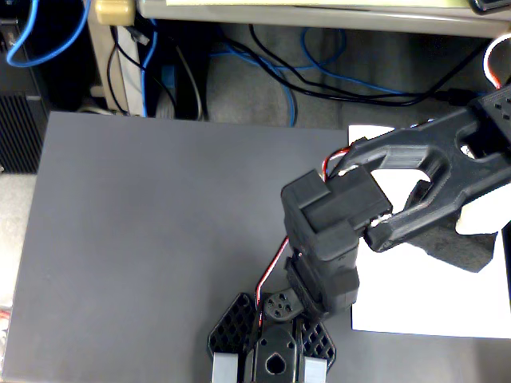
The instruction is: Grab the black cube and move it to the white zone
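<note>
A glossy black robot arm (pixel 415 163) fills the right half of the fixed view, reaching from the bottom centre up toward the upper right edge. Its blocky shoulder motor housing (pixel 331 215) sits nearest the camera, with a red and white wire (pixel 271 275) trailing down beside it. The gripper (pixel 271 351) is at the right edge; I cannot tell whether it is released or clenched. The white zone (pixel 423 295), a paper sheet, lies on the right of the dark grey tabletop (pixel 152 239). The black cube (pixel 459 247) rests on that sheet, partly hidden under the arm. Blue and black cables (pixel 271 72) tangle behind the table.
</note>
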Controlling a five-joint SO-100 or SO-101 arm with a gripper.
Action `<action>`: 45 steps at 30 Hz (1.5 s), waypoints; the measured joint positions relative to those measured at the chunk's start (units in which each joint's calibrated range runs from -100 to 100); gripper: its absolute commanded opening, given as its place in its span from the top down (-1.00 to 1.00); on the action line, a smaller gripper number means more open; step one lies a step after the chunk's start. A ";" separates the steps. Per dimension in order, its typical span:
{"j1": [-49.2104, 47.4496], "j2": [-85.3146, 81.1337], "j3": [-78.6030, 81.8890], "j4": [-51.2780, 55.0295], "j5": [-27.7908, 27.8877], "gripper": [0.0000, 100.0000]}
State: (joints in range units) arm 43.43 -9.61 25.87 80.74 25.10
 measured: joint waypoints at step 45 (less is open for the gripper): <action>-57.24 -88.64 -10.05 17.89 -22.61 0.14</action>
State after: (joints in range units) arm -13.81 -98.25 15.81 98.63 2.49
